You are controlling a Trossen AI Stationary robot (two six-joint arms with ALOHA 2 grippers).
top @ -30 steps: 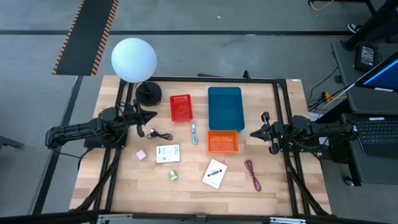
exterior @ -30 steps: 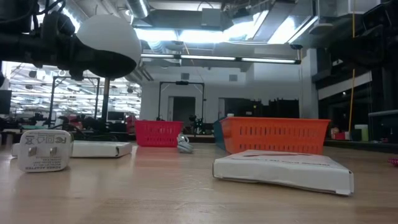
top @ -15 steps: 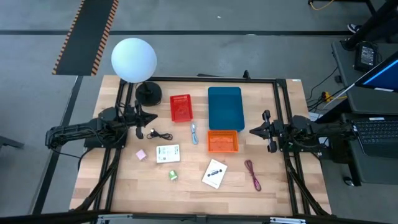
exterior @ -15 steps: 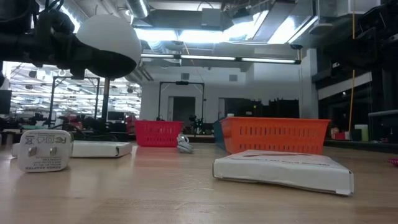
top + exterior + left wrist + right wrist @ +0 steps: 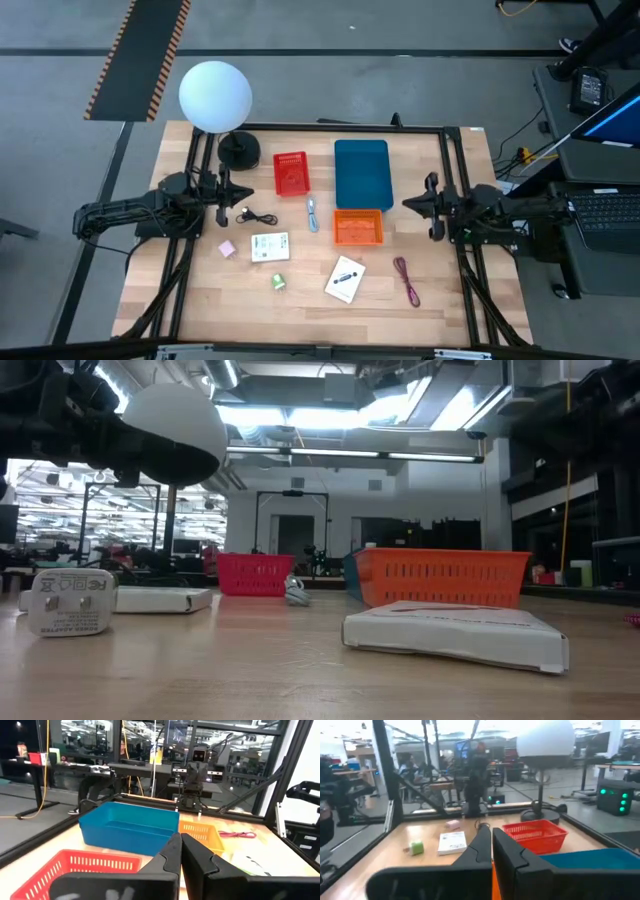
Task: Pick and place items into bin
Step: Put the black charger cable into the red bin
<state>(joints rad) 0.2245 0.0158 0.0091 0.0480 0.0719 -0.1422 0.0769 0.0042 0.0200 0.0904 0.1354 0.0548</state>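
Note:
The items lie loose on the wooden table: black cable [image 5: 258,216], blue-white cable [image 5: 312,213], pink square [image 5: 227,248], green-marked white card [image 5: 270,246], green cube [image 5: 278,283], black-marked white card [image 5: 345,278], maroon cable [image 5: 406,279]. Three bins stand mid-table: red basket [image 5: 291,173], blue bin [image 5: 361,173], orange basket [image 5: 357,227]. My left gripper [image 5: 223,204] hovers shut left of the black cable, fingertips together in its wrist view [image 5: 181,837]. My right gripper [image 5: 406,207] hovers shut right of the orange basket, fingers together [image 5: 491,832]. Neither touches anything.
A white globe lamp [image 5: 215,95] on a black base [image 5: 239,150] stands at the far left corner. A black frame [image 5: 320,128] runs round the table edges. Bare wood lies along the near edge, between the green cube and the maroon cable.
My left gripper has stayed nearly in place. The items and bins lie where they were.

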